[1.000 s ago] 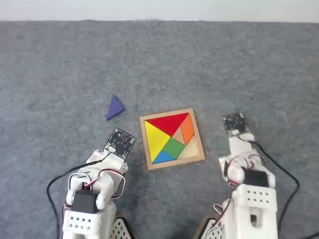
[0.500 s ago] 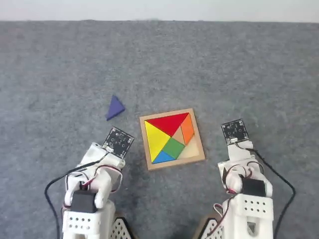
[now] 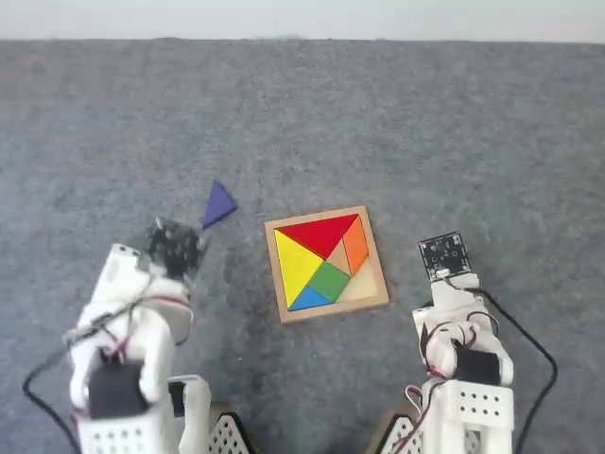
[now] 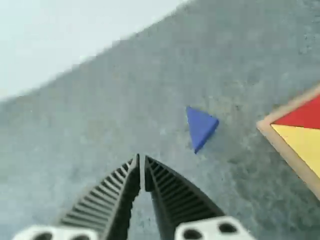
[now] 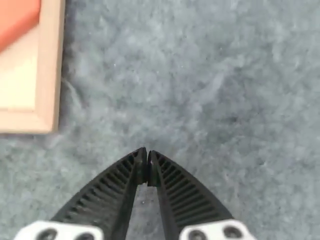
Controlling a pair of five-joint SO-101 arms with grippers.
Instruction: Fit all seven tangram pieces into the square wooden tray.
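**Both grippers closed and empty, one triangle loose outside the tray**

The left gripper has its jaws pressed together on nothing, above the grey counter. The loose dark blue triangle lies flat ahead of it and a little toward the tray side, clearly apart from its tips. The square wooden tray sits between the two grippers, holding the red triangle, yellow triangle, green square and orange piece. The right gripper is likewise closed and empty, near the tray's corner, not touching the rim.
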